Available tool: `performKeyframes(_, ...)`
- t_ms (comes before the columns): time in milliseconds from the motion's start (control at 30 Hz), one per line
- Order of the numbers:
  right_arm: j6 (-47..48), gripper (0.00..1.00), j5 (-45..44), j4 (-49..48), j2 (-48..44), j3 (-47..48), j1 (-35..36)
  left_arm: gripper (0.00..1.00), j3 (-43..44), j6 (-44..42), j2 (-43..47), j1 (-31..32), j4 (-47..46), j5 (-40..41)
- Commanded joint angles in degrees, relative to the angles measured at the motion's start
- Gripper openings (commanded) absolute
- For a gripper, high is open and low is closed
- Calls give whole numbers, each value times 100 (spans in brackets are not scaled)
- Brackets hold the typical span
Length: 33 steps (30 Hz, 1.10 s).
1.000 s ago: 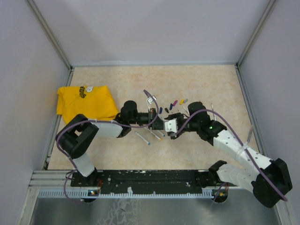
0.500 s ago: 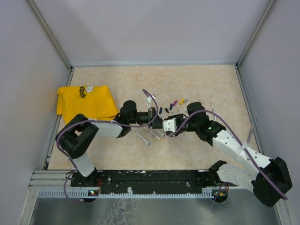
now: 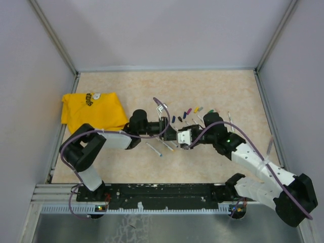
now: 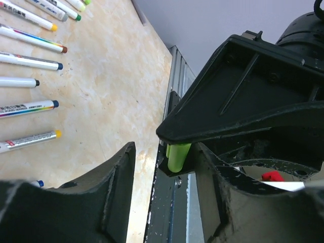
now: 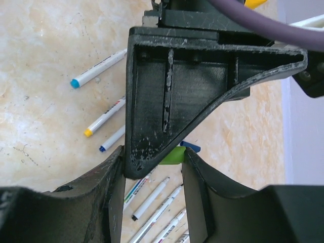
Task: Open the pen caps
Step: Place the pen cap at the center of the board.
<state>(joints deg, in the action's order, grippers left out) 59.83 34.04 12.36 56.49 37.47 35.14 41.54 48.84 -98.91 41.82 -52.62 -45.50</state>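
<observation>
Left wrist cam: L gripper (image 4: pixel 164 154) now stands w/ jaws apart, vs clamped tight a sec ago, so it's just let go. Between them sits a lime-green cap (image 4: pixel 178 156), w/ a clear gap on one side, so L isn't pinching it.

Right wrist cam: R gripper (image 5: pixel 152 154) has its jaws drawn in round the same cap, narrower than a sec ago. It's up off the table (image 3: pixel 126 91), so R is prob the one holding it. No barrel shows at the cap's end, so can't tell if a pen is attached.

Top cam: both wrists barely shift, still nose to nose mid-table. Just beyond them a row of loose caps (image 3: pixel 185 115); bare pens (image 4: pixel 30 61) lie lined up nearby.

Judgement: looks like one more cap is off or handed over. R needs to park it w/ the row.
</observation>
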Motion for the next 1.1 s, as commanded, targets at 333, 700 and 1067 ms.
performKeyframes(333, -134, 15, 44, 47, -768, -283, -925, 63, -820, -464, 964, -415, 175, 357)
performKeyframes(700, -1868, 18, -509, 6, 1319, 1210, -3790, 65, -2042, -1313, 2813, -712, 635, 1423)
performKeyframes(1067, -3097, 20, -2580, 657, 4466, 3683, -3935, 67, -2449, -1685, 3930, -803, 1358, 1876)
